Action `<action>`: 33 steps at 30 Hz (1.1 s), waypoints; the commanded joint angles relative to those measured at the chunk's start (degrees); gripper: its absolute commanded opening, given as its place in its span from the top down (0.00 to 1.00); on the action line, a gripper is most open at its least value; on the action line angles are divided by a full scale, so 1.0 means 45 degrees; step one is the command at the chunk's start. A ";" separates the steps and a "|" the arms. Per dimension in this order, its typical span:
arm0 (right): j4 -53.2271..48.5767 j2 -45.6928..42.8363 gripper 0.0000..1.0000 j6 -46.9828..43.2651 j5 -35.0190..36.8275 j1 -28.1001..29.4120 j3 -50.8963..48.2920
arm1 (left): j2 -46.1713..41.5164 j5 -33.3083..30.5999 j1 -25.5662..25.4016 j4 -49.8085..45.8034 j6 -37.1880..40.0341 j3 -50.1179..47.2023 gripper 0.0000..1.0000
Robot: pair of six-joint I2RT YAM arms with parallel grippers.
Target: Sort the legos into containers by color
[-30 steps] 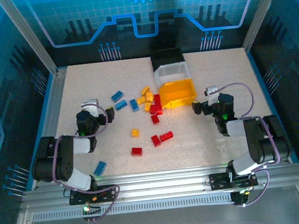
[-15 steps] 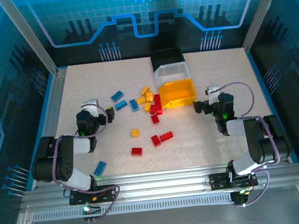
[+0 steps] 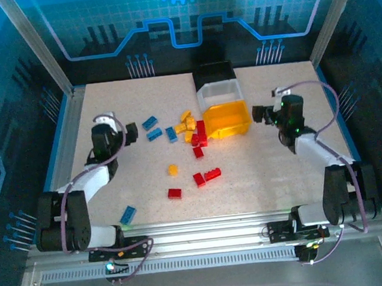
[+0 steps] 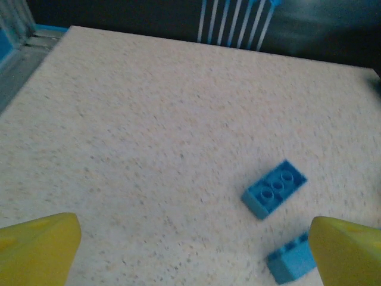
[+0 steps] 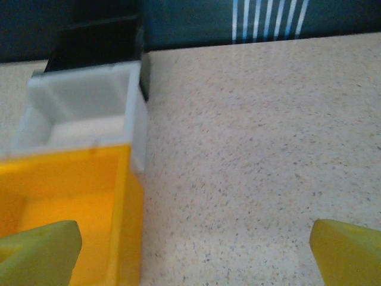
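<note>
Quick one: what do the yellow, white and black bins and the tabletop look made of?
Bright yellow rectangular bin: moulded plastic, glossy, walls slightly see-through.
Translucent white bin: frosted plastic, light passes through its walls.
Black bin: probably the same plastic, opaque.
Speckled beige tabletop: matte, stone-look laminate or composite; cannot tell which.

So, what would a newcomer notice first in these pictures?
First the bright yellow bin at the centre of the table, with the white bin and black bin in line behind it. Left of it the legos, red, blue and yellow, lie scattered. The left gripper and right gripper flank them, open.
</note>
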 commanded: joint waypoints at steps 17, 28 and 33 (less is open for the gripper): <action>-1.2156 0.0951 0.00 0.2907 -0.2086 0.2041 0.4392 | -0.2105 0.1614 0.0047 -1.1234 -0.3934 0.3669 0.01; -1.2811 0.0091 0.01 0.4356 -0.2491 0.4450 0.2754 | -0.3076 0.4312 -0.1457 -1.2558 -0.3906 0.3007 0.01; -1.2623 0.0425 0.02 0.4928 -0.2489 0.5945 0.2422 | -0.3263 0.4168 -0.2945 -1.2754 -0.4187 0.2609 0.01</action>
